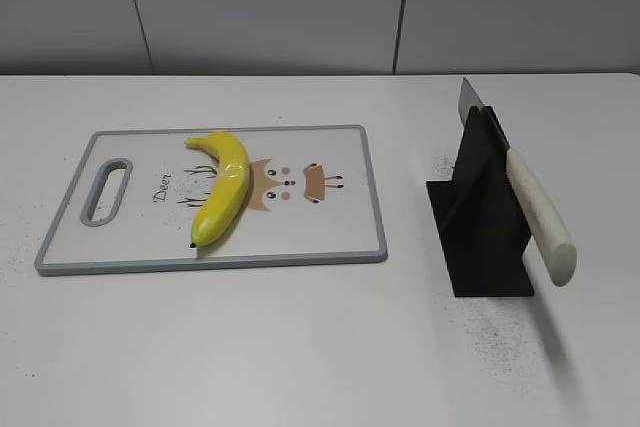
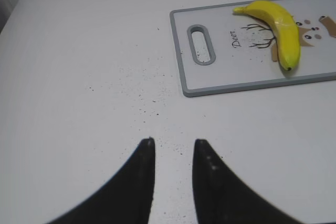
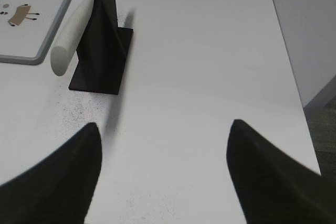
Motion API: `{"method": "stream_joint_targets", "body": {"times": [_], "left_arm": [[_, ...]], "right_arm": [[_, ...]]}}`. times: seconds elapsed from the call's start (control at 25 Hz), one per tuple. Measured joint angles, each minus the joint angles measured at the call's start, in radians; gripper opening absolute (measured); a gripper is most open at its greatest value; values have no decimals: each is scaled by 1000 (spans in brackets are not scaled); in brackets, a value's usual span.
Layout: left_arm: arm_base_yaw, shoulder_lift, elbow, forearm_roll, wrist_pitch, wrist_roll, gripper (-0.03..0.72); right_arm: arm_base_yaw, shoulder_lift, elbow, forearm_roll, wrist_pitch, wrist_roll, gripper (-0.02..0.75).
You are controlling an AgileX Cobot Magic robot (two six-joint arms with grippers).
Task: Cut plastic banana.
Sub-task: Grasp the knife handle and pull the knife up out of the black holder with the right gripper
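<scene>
Nothing done: plastic banana (image 1: 222, 187) uncut, centre-left; knife (image 1: 538, 215) racked, right. I see left gripper (image 2: 173, 142) narrow, right gripper (image 3: 164, 129) wide, both empty.

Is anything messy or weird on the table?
Yes: tiny dark specks are sprinkled on the white table, thickest around the black knife stand and left of the cutting board. The banana lies whole on the board, and the knife rests slanted in its stand.
</scene>
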Motion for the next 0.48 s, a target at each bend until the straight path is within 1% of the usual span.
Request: {"method": "stream_joint_targets", "body": {"times": [0.36,0.48], "left_arm": [[0,0,0,0,0,0,221],[0,0,0,0,0,0,221]], "right_arm": [[0,0,0,0,-3,0,561],[0,0,0,-6,-63,0,561]]}}
